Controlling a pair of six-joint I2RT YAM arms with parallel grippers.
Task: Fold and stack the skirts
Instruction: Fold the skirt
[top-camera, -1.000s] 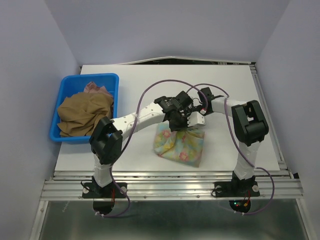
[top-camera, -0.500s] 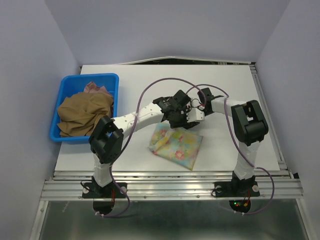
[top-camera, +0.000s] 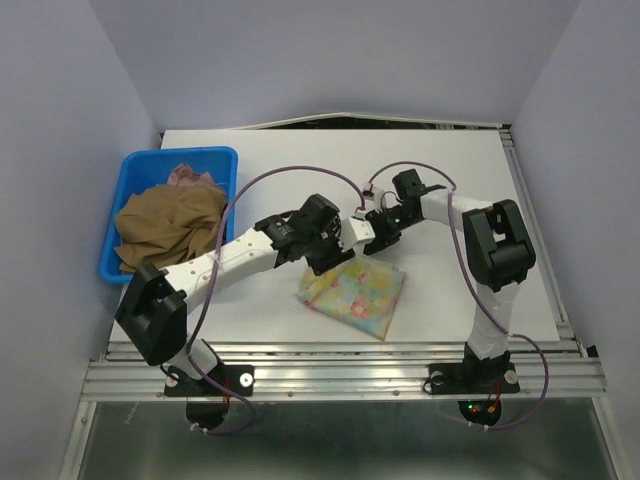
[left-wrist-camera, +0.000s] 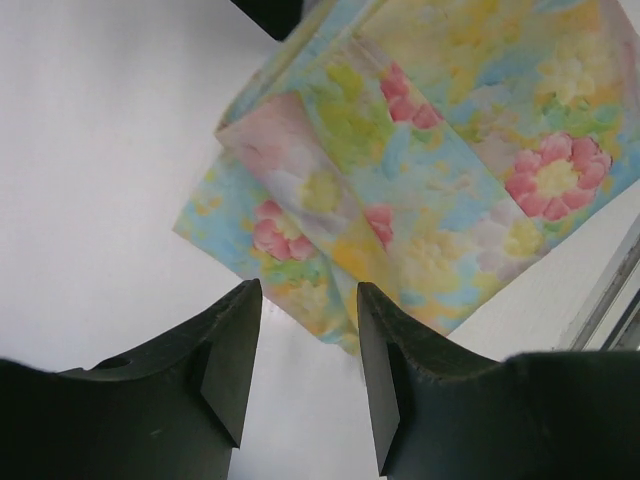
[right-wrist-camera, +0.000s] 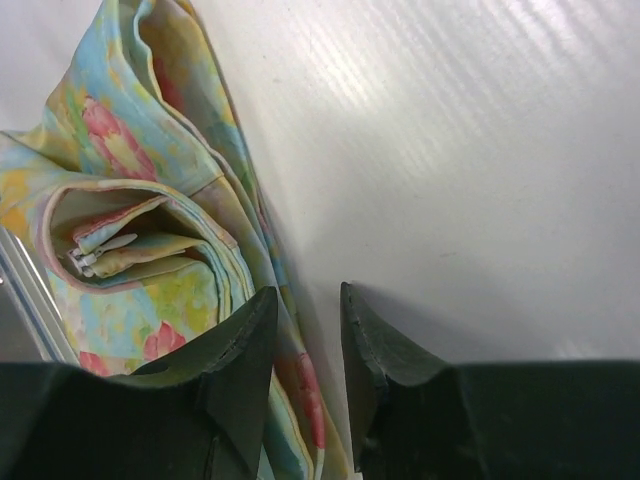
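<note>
From above, the folded floral skirt (top-camera: 355, 298) is seen flat on the worktop (top-camera: 460, 180), just nearside of the left fingers (top-camera: 325, 260) and right fingers (top-camera: 373, 232). The brown skirt (top-camera: 165, 225) and pink skirt (top-camera: 190, 176) are heaped in the blue bin (top-camera: 150, 160), well left of both. At the left wrist, the left fingers (left-wrist-camera: 225, 350) are shown released, with the floral skirt (left-wrist-camera: 420, 180) just beyond their tips. At the right wrist, the right fingers (right-wrist-camera: 245, 380) are shown narrowly parted at the skirt's edge (whether it is grasped cannot be told).

— What do those two arms look like?
— White tubular links with bulky black joint housings, the left arm (top-camera: 230, 258) and the right arm (top-camera: 485, 315) alike. A thin purple cable (top-camera: 300, 168) loops along each.
— And the ends?
— Matte black wedge-shaped fingers (left-wrist-camera: 225, 350). Black base plates (top-camera: 465, 380) below, tiny red and green lights (top-camera: 468, 408) by the right one.
</note>
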